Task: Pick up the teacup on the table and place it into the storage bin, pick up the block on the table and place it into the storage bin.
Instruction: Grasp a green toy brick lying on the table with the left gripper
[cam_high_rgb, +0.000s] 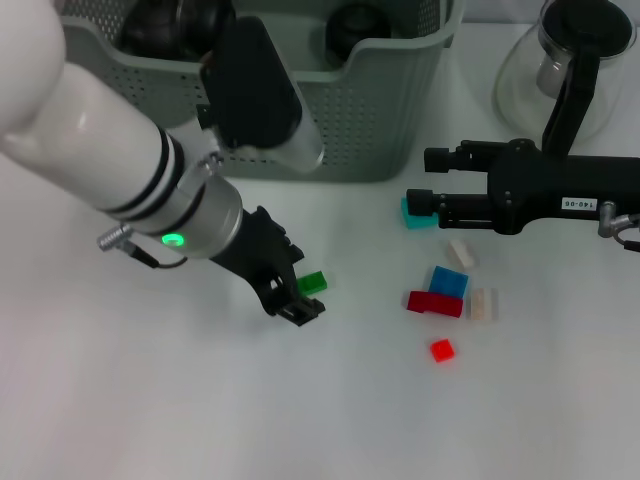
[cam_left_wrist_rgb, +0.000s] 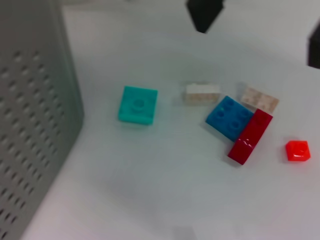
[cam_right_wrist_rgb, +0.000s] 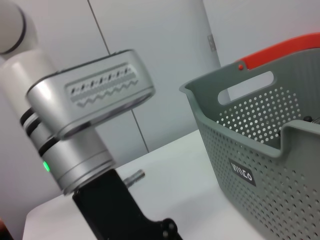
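Observation:
A green block (cam_high_rgb: 313, 282) lies on the white table, right against my left gripper (cam_high_rgb: 296, 290), which is lowered to the tabletop in front of the storage bin (cam_high_rgb: 340, 120). My right gripper (cam_high_rgb: 428, 178) hovers open well above a teal block (cam_high_rgb: 415, 214) (cam_left_wrist_rgb: 137, 104), holding nothing. More blocks lie to the right: blue (cam_high_rgb: 449, 281) (cam_left_wrist_rgb: 229, 116), long red (cam_high_rgb: 434, 302) (cam_left_wrist_rgb: 250, 136), small red (cam_high_rgb: 442, 349) (cam_left_wrist_rgb: 298, 150) and beige ones (cam_high_rgb: 461, 252). No teacup shows on the table. Dark rounded things (cam_high_rgb: 352, 30) sit inside the bin.
A glass teapot with a black handle (cam_high_rgb: 570, 70) stands at the back right, behind the right arm. The bin's perforated wall (cam_left_wrist_rgb: 30, 125) (cam_right_wrist_rgb: 265, 150) is close beside the left wrist. Open table stretches along the front and left.

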